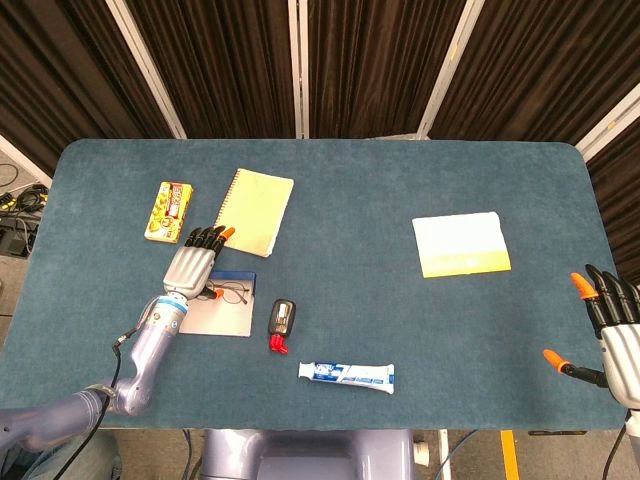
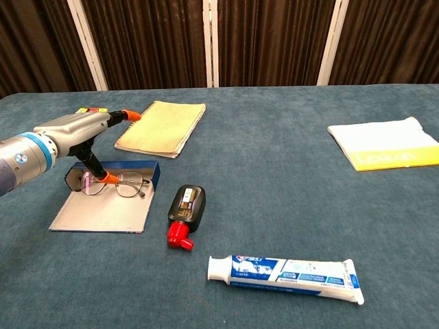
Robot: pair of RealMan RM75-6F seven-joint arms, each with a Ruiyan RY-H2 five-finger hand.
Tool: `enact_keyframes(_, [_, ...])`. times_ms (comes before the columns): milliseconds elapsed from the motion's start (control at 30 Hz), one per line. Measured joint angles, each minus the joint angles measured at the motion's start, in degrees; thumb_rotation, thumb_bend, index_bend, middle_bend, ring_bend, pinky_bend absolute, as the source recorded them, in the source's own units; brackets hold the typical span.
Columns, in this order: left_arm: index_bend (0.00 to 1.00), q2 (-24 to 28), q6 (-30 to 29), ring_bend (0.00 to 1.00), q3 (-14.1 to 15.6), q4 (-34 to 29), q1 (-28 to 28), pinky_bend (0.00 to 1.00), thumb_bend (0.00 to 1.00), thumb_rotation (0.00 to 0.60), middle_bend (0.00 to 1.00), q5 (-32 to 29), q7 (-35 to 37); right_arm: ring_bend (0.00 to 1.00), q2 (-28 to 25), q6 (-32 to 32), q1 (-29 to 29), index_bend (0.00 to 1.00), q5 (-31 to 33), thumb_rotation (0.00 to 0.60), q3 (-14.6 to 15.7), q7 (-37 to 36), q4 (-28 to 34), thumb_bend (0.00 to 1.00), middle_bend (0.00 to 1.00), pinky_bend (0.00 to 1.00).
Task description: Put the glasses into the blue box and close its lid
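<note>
At the left of the frame, the left hand [image 2: 79, 133] is open with its thumb at the glasses [image 2: 113, 184], which lie in the open blue box [image 2: 103, 205] on the desk [image 2: 274, 157]. The right hand [image 1: 610, 325] waits at the lower right edge, fingers spread and holding nothing.

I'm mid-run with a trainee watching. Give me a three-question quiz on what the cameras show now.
1. True or false: the glasses lie on the yellow notebook.
2. Which hand is at the glasses? A) left hand B) right hand
3. Fill in: the black item with the red cap lies between the blue box and the ____.

Key: 1 false, they are in the open blue box. 2 A. 3 toothpaste.
</note>
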State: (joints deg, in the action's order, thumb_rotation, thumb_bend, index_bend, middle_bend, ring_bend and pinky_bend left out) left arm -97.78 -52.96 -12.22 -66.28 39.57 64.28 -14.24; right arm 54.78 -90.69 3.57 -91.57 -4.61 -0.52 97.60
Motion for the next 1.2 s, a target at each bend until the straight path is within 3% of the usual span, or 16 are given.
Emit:
enact_keyframes(367, [0.0, 3.4, 1.6, 0.0, 1.6, -2.7, -1.0, 0.0, 0.07, 0.6, 0.0, -1.2, -0.4, 0.0, 0.0, -0.1, -0.1, 0.0, -0.2, 0.6, 0.1, -0.2, 0.0, 0.0, 0.0, 0.0])
enact_keyframes(1200, [0.0, -2.9, 2.7, 0.0, -0.3, 7.7, 2.4, 0.0, 0.07, 0.6, 0.0, -1.2, 1.6, 0.0, 0.5, 1.2, 0.5, 0.0, 1.4, 0.6, -0.4, 0.3, -0.6, 0.0, 0.0, 0.0])
